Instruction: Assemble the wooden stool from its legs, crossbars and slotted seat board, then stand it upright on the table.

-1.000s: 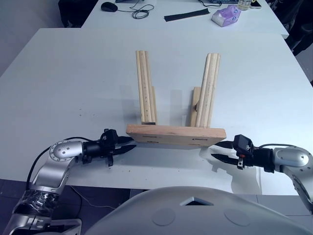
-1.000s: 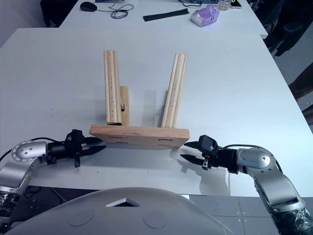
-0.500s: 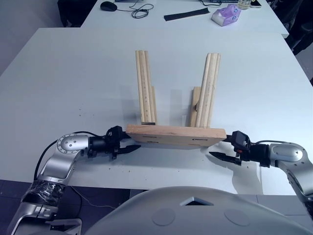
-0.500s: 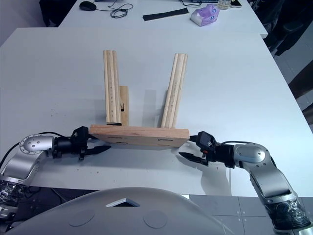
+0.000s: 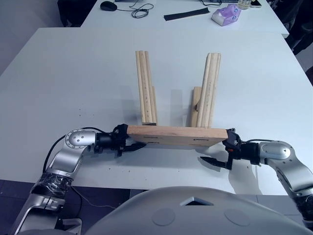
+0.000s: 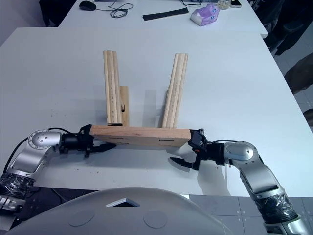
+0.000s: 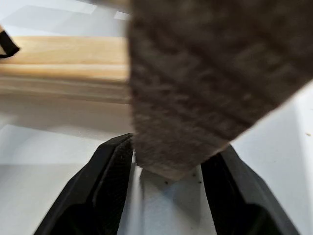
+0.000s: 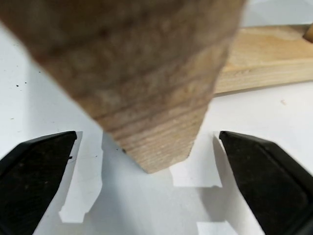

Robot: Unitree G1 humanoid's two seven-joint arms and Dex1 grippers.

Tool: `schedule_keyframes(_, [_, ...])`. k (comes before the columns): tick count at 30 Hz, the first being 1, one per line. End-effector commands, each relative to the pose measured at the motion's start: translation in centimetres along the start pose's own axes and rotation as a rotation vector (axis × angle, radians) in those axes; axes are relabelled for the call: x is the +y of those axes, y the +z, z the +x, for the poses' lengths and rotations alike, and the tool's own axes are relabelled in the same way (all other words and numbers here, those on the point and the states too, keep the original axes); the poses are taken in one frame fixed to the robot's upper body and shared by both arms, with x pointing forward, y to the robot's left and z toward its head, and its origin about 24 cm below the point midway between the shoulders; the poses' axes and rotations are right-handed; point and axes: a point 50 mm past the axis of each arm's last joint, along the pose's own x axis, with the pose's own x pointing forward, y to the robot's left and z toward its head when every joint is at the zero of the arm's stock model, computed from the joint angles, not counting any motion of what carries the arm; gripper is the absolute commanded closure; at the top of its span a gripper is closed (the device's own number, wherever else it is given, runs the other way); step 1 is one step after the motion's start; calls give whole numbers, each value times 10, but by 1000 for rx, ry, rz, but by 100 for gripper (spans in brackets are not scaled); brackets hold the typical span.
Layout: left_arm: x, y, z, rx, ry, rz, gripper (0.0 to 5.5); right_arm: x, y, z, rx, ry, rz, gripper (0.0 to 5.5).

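Stool looks assembled, lying on its side at 6 o'clock of the white table (image 5: 73, 73). The pale rectangular wooden seat board (image 5: 176, 135) is on edge, and the grooved wooden legs (image 5: 145, 88) point to 12. Step in hand: stand-up. Left gripper (image 5: 129, 142) is at the board's 9 o'clock end, right gripper (image 5: 217, 147) at 3 — both spread, straddling rough end grain, contact unclear. Next: clamp both, tip evenly.

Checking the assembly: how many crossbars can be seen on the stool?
2. The left crossbar lies against the inner side of the left legs; the right crossbar against the inner side of the right legs. More may hide behind the legs.
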Motion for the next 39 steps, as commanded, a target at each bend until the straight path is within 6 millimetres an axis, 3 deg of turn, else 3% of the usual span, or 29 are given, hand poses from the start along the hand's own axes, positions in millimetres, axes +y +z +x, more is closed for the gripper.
schedule_keyframes(1, [-2, 1, -4, 9, -25, 8, 369, -3, 2, -3, 0, 0, -19, 12])
schedule_keyframes(8, [-1, 3, -6, 6, -39, 15, 402, -1, 5, -4, -12, 9, -19, 12])
schedule_keyframes(11, [1, 5, -6, 3, -40, 28, 403, 0, 7, -3, -32, 4, -17, 55])
schedule_keyframes(17, [2, 6, -7, 14, -60, 62, 403, -15, 10, -10, -38, -51, -23, 76])
schedule_keyframes(36, [11, 9, -6, 23, -70, 119, 403, -10, 15, -7, -69, 20, -28, 371])
schedule_keyframes(39, [14, 12, -6, 19, -69, 127, 403, -8, 15, -7, -74, 33, -24, 388])
